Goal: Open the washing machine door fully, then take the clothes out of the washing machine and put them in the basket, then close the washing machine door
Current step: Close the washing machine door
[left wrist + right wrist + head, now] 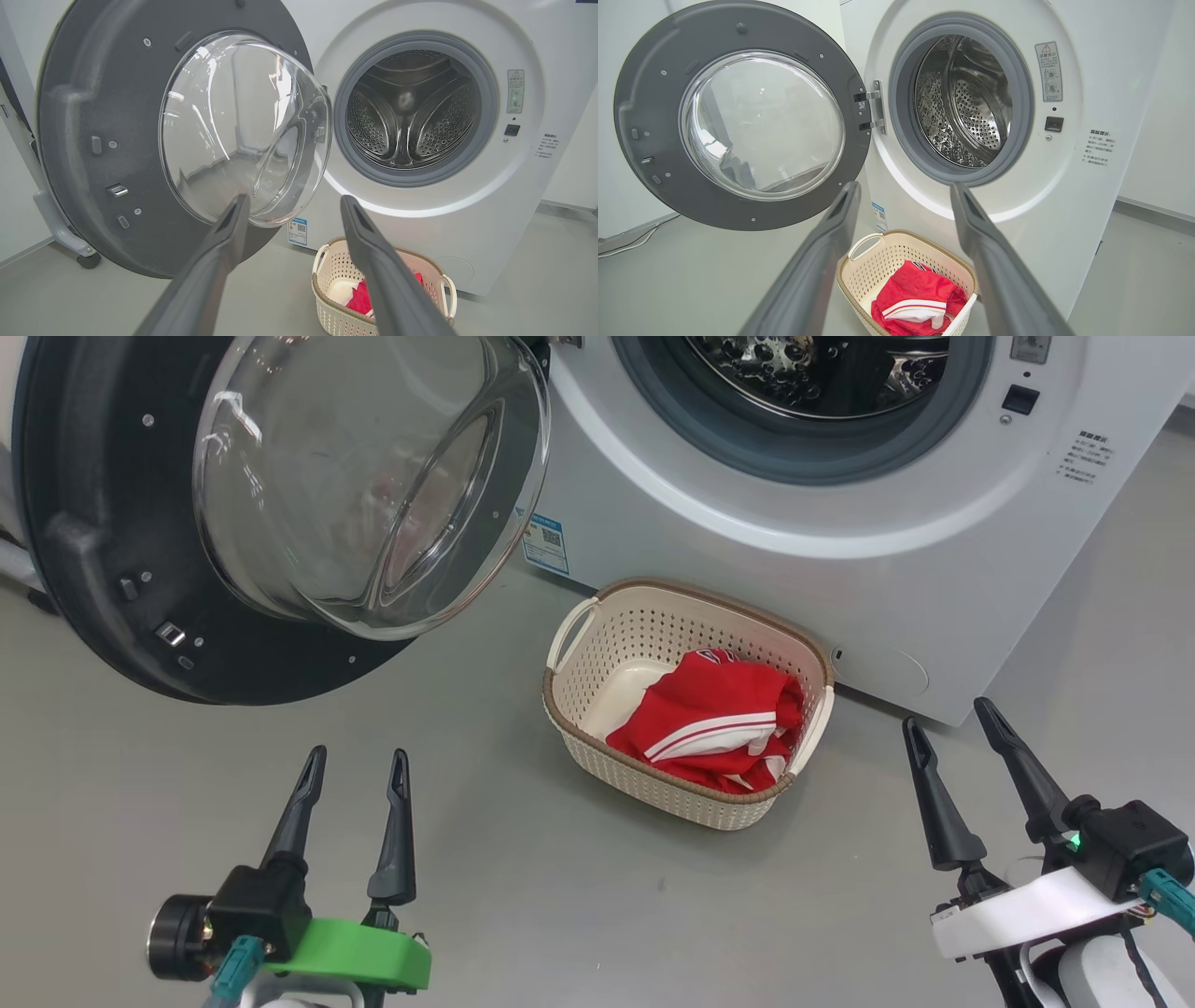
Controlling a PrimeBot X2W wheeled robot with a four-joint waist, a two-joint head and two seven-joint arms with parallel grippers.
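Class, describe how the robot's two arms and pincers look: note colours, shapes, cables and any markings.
The left pincer has two long, dark, tapering fingers on a black block, a bright green collar and a teal cable plug. The right pincer matches, but with a white collar, a small green light and a pale forearm carrying a black cable.

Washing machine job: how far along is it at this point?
Done: the washing machine door stands swung wide open, and the red clothes lie in the basket; the drum looks empty in both wrist views. In hand: nothing; the left pincer and right pincer are open and empty above the floor. Left: closing the door.
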